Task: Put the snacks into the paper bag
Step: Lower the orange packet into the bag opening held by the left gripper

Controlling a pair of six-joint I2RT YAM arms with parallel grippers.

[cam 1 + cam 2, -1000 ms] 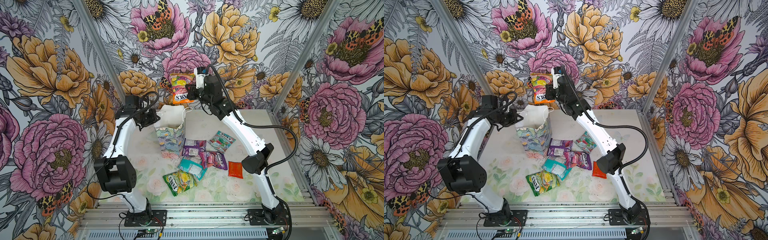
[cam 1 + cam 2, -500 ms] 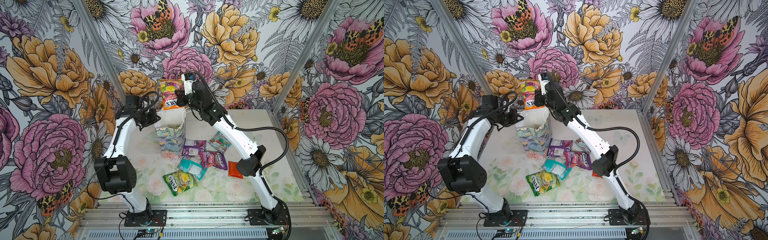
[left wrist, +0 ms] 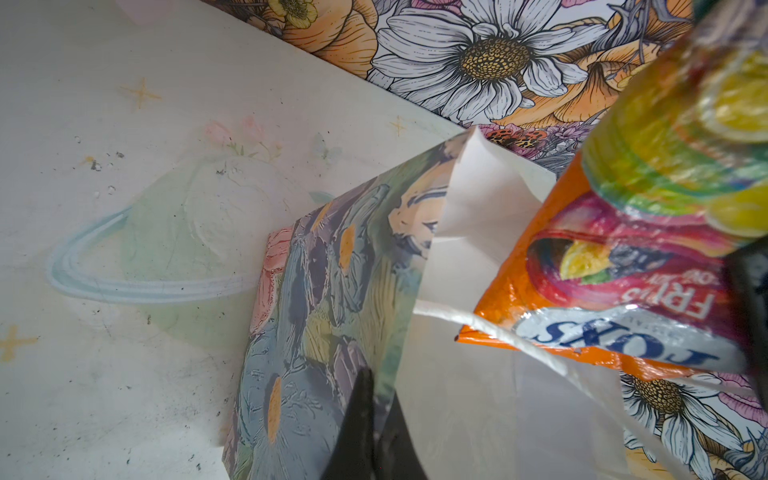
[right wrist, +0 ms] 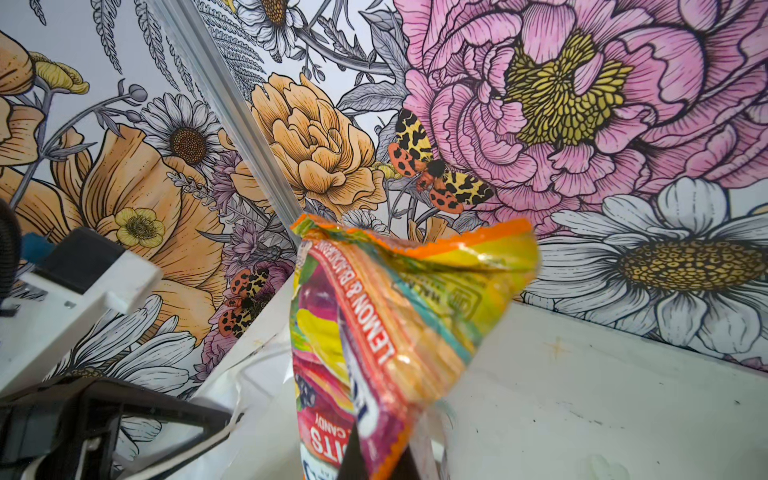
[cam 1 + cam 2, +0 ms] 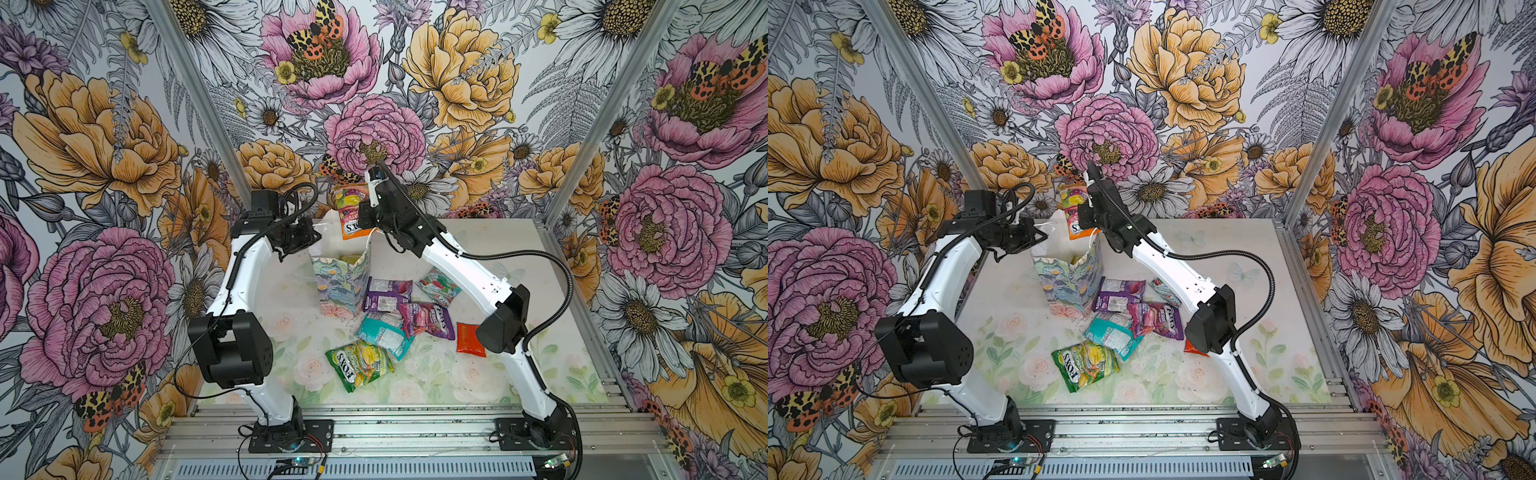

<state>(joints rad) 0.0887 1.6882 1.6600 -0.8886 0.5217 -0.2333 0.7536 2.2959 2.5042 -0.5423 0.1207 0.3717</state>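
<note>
Orange crinkly plastic hung from my right claw (image 5: 361,216), which was clenched on a FOX'S fruit candy packet (image 5: 350,210) just above the open mouth of the paper bag (image 5: 338,284). My left claw (image 5: 315,236) pinched the bag's wall. A purple packet (image 5: 386,295), a green FOX'S packet (image 5: 359,365) and a red sachet (image 5: 469,338) lay on the table (image 5: 498,249) beside it.

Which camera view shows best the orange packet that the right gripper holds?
The left wrist view: the orange packet is large there, its FOX'S print readable, by the open paper bag. The right wrist view shows it close but crumpled and partly blurred. In both top views it is small, partly hidden by the right gripper.
</note>
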